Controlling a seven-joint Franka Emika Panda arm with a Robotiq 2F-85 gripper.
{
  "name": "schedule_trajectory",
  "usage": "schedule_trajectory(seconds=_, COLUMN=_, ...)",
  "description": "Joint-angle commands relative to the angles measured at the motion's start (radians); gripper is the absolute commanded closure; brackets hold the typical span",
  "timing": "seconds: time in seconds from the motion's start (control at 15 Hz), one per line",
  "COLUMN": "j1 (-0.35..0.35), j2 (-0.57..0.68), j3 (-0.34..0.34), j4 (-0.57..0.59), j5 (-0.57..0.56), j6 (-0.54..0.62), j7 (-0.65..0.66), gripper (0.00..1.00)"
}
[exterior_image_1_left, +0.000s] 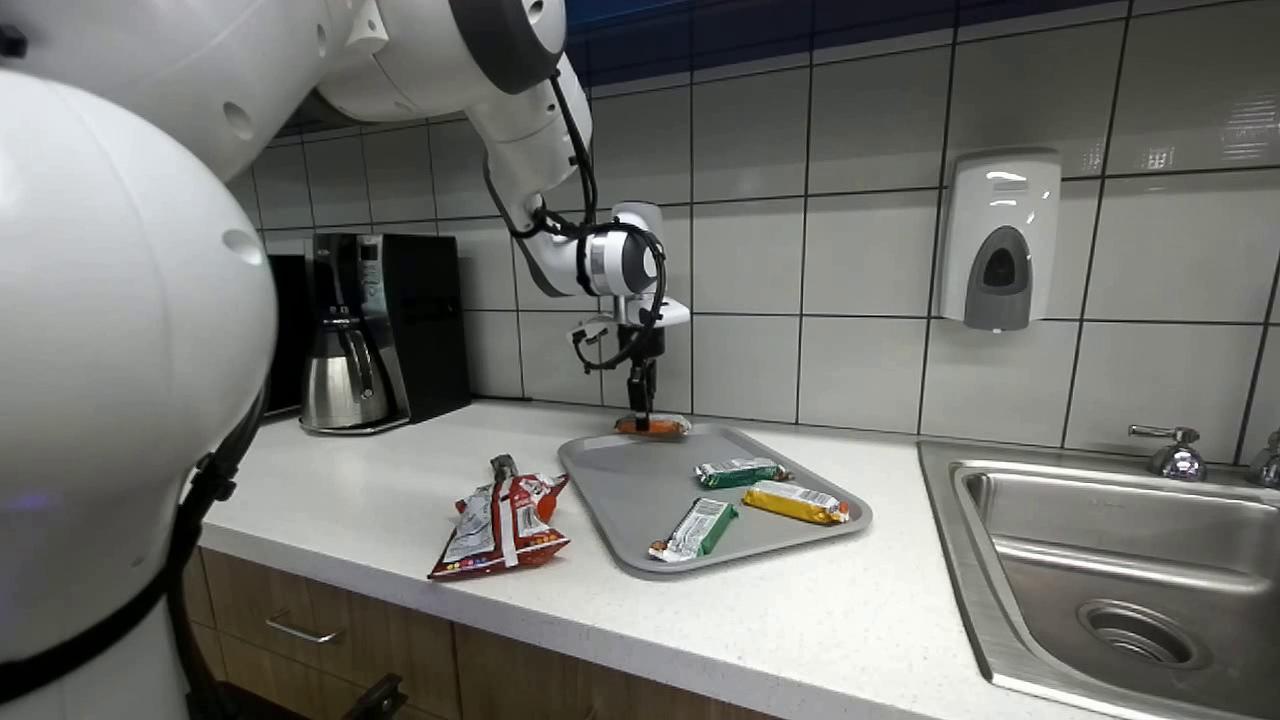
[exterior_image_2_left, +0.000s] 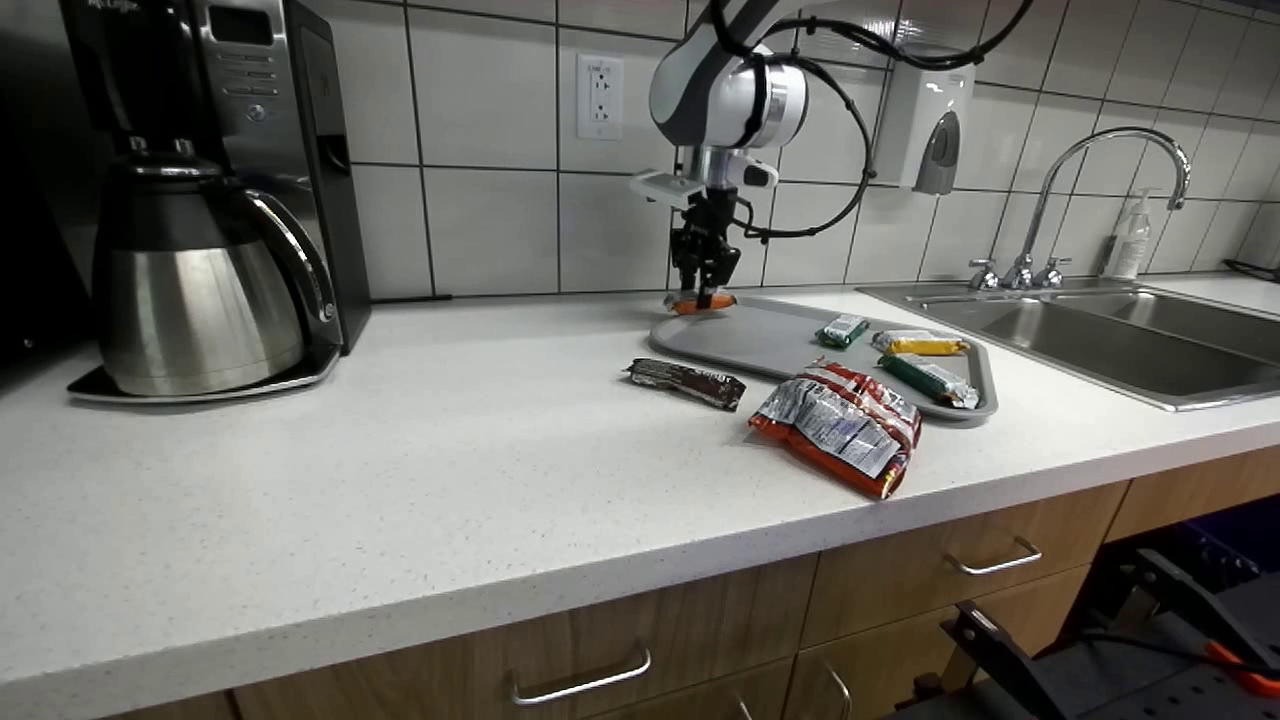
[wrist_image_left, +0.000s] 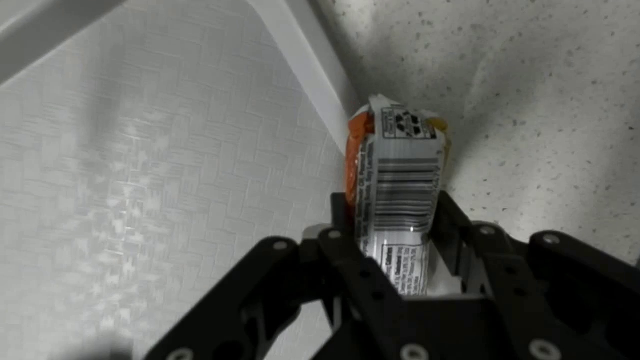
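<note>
tool (exterior_image_1_left: 643, 424): gripping orange bar (exterior_image_1_left: 666, 427) | gray tray (exterior_image_1_left: 640, 490): yellow bar (exterior_image_1_left: 793, 502) aboard, red bag (exterior_image_1_left: 500, 530) alongside

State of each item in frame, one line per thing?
Gray plastic tray, flat on white countertop
Slim orange wrapped bar, held at tray rim
Black two-finger gripper, shut on that bar
Two green wrapped bars, lying on tray
Yellow wrapped bar, lying on tray
Red glossy bag, lying on countertop
Brown wrapped bar, lying on countertop
Steel carafe, seated in black coffee maker
Wood-grain drawers, shut
Chrome faucet, no water showing

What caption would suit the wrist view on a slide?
Fingers grip an orange-and-white wrapped bar where gray tray meets speckled countertop.
</note>
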Motion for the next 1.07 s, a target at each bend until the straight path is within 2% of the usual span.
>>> schedule_trajectory(seconds=0.0, j1=-0.01, j2=-0.047, j3=0.003, j4=-0.066, j5=-0.015, j6=0.022, j7=-0.012, gripper=0.82)
schedule_trajectory(seconds=1.0, j1=-0.022, j2=-0.1, j3=-0.014, j4=-0.171, j5=-0.038, j6=0.026, j7=-0.029, gripper=0.82)
